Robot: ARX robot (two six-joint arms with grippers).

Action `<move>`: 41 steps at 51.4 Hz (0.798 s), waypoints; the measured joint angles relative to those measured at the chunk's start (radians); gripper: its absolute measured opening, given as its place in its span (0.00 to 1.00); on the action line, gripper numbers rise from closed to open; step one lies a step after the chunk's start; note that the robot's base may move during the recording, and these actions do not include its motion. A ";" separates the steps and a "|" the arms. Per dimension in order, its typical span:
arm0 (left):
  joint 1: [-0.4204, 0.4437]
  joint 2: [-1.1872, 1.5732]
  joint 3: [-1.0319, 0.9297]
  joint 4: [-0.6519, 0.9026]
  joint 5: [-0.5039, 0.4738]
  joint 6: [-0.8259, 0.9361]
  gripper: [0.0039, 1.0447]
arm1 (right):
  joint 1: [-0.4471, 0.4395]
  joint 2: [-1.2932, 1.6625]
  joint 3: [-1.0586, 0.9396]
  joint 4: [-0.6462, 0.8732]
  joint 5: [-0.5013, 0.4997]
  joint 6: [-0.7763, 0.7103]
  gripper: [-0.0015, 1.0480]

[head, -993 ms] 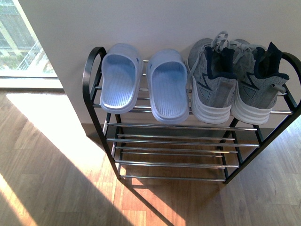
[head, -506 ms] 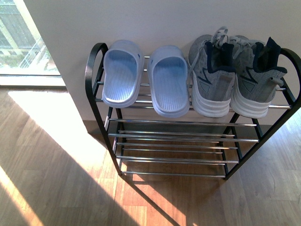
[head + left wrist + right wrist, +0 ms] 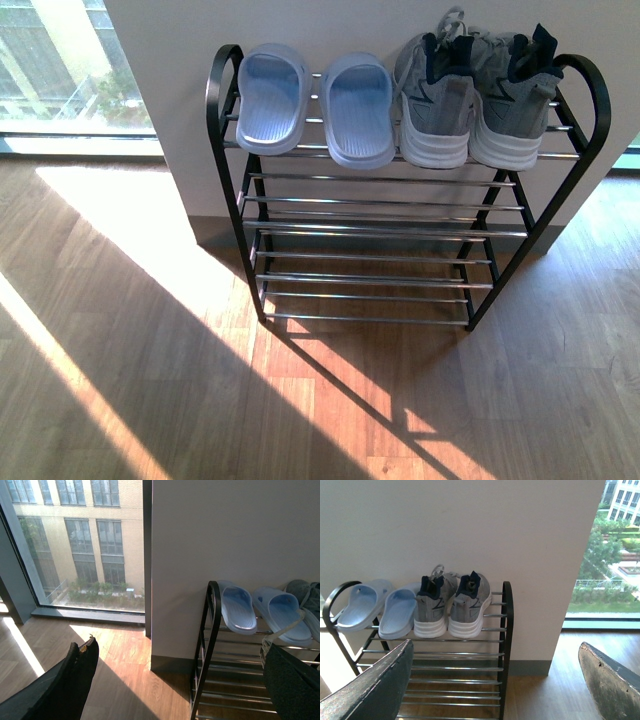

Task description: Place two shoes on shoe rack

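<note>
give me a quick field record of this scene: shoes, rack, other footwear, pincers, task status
shoes: two grey sneakers, side by side, heels outward, on the top tier at the rack's right end
rack: black-framed shoe rack with chrome rods, against the white wall; lower tiers hold nothing
other footwear: pair of light blue slippers on the top tier, left of the sneakers
left pincer: open, holding nothing
right pincer: open, holding nothing
floor: wooden floor, sunlit patches
task status: both sneakers appear placed

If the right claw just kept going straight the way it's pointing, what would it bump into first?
Probably the shoe rack: between the open right gripper's fingers lie its chrome rods, with the grey sneakers above. Depth is hard to judge here.
</note>
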 joint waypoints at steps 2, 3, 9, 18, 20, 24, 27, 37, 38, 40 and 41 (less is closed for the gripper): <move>0.000 0.000 0.000 0.000 0.000 0.000 0.91 | 0.000 0.000 0.000 0.000 0.000 0.000 0.91; 0.000 0.000 0.000 0.000 0.000 0.000 0.91 | 0.000 0.000 0.000 0.000 0.000 0.000 0.91; 0.000 0.000 0.000 0.000 -0.002 0.000 0.91 | 0.000 0.000 0.000 0.000 -0.003 0.000 0.91; 0.000 0.000 0.000 0.000 0.001 0.000 0.91 | 0.000 0.000 0.000 0.000 0.000 0.000 0.91; 0.000 0.000 0.000 0.000 0.000 0.000 0.91 | 0.000 0.000 0.000 0.000 0.000 0.000 0.91; 0.000 0.000 0.000 0.000 0.000 0.000 0.91 | 0.000 0.000 0.000 0.000 0.000 0.000 0.91; 0.000 0.000 0.000 0.000 0.000 0.000 0.91 | 0.000 0.000 0.000 0.000 0.001 0.000 0.91; 0.000 0.000 0.000 0.000 0.000 0.000 0.91 | 0.000 0.000 0.000 0.000 0.000 0.000 0.91; 0.000 0.000 0.000 0.000 0.000 0.000 0.91 | 0.000 0.000 0.000 0.000 0.000 0.000 0.91; 0.000 0.000 0.000 0.000 0.000 0.000 0.91 | 0.000 0.000 0.000 0.000 0.000 0.000 0.91; 0.000 0.000 0.000 0.000 0.000 0.000 0.91 | 0.000 0.000 0.000 0.000 0.000 0.000 0.91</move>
